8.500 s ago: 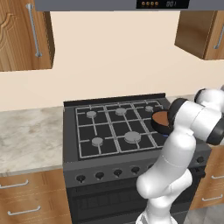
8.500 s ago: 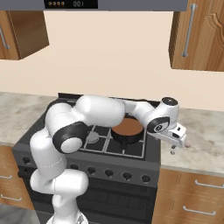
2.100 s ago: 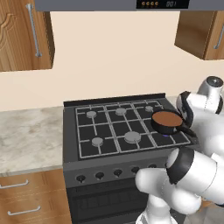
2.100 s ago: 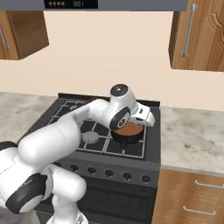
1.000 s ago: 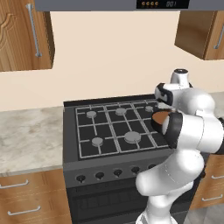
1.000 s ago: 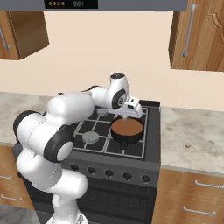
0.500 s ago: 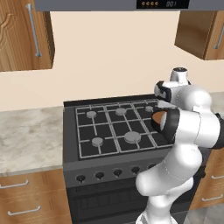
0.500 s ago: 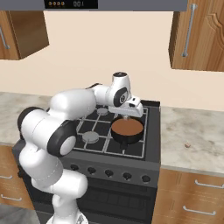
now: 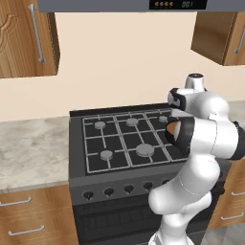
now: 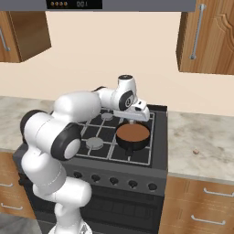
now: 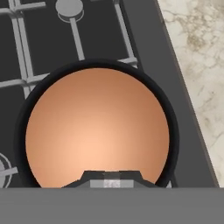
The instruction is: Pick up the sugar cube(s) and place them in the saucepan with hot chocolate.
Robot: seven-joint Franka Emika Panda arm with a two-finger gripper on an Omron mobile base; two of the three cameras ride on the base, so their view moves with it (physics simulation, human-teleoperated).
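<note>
**Gripper hangs over the pan at the stove's right edge**

The stove (image 10: 98,137) sits between two marble counters (image 10: 201,144), wood cabinets (image 10: 208,36) overhead on both sides and a hood (image 10: 119,4) above. Its left burners lie bare, with free space over them. The arm (image 10: 77,109) reaches across from the front left, covering the left grates in the right base view. The pan (image 10: 132,135) of orange-brown liquid stands on the front-right burner; in the hand view its black rim (image 11: 173,127) lies near the stove's right edge, with the counter just past it. The gripper (image 10: 133,119) hangs just above the inside of the pan, pointing down, its jaws clenched tight. Something small and pale shows between the tips (image 11: 112,180); I cannot tell what. A small brown speck (image 10: 195,151) lies on the right counter, well apart from the pan.
</note>
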